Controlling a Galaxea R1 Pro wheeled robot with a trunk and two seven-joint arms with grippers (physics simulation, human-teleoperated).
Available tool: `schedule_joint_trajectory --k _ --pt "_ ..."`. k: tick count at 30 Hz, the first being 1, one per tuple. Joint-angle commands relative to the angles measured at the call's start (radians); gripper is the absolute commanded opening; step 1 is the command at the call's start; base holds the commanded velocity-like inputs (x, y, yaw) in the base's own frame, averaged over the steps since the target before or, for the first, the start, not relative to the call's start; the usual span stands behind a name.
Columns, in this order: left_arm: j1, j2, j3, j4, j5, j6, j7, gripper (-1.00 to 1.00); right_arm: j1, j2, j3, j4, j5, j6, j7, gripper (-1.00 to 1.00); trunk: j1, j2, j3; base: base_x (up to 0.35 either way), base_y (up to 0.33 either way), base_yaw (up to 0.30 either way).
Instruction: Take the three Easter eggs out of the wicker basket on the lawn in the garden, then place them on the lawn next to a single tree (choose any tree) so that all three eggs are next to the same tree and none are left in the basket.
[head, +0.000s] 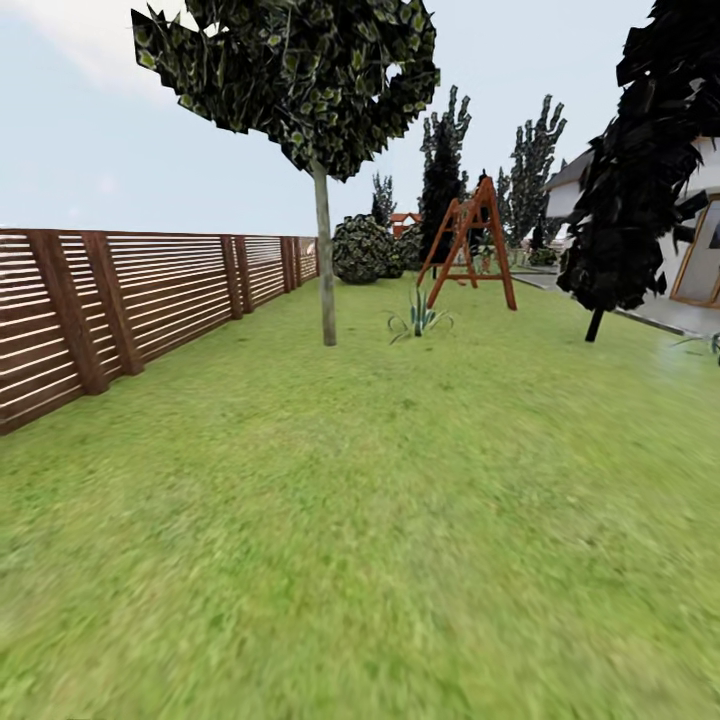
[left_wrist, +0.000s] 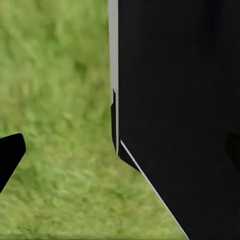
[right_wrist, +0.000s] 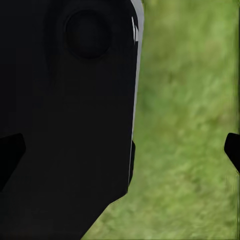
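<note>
- At the far left of the head view a brown slatted fence (head: 120, 300) runs back along the edge of the lawn (head: 380, 520).
- A little further right stands the tree (head: 324, 250), a straight grey-brown trunk under a broad leafy canopy, well ahead of the robot; the grass around its foot looks bare of eggs.
- Just right of the trunk's foot a small spiky plant (head: 420, 320) grows, and beyond it stand a round dark bush (head: 362, 250) and an orange swing frame (head: 470, 245).
- At the right edge a near-black tree (head: 640, 170) stands in front of a pale house (head: 700, 230).
- The left wrist view gives blurred grass beside a black part of the robot's body (left_wrist: 180, 115), with one dark fingertip (left_wrist: 10, 155) at the edge; whether the left pincer is wide or narrow cannot be told.
- In the right wrist view dark fingertips (right_wrist: 11, 150) sit at both side edges, so the right pincer looks spread, with only body and grass between.
- Judging from this, the robot is travelling; where the basket and eggs are cannot be told, and no egg can be confirmed placed.
</note>
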Motion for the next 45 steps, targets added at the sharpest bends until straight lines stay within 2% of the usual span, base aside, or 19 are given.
schedule_joint_trajectory --k 1,16,45 --pt "0.0 0.0 0.0 -0.001 0.0 0.0 -0.001 1.0 0.0 0.0 0.0 0.0 0.005 0.0 0.0 1.0 0.001 0.0 -0.001 0.278 0.0 0.186" --pt "0.0 0.0 0.0 -0.001 0.0 0.0 -0.001 1.0 0.0 -0.001 0.0 0.0 0.004 0.0 0.0 1.0 0.001 0.0 -0.001 0.278 0.0 0.043" --pt "0.0 0.0 0.0 -0.002 0.0 0.0 -0.001 1.0 0.0 -0.001 0.0 0.0 0.005 0.0 0.0 1.0 0.001 0.0 -0.005 0.284 0.0 0.275"
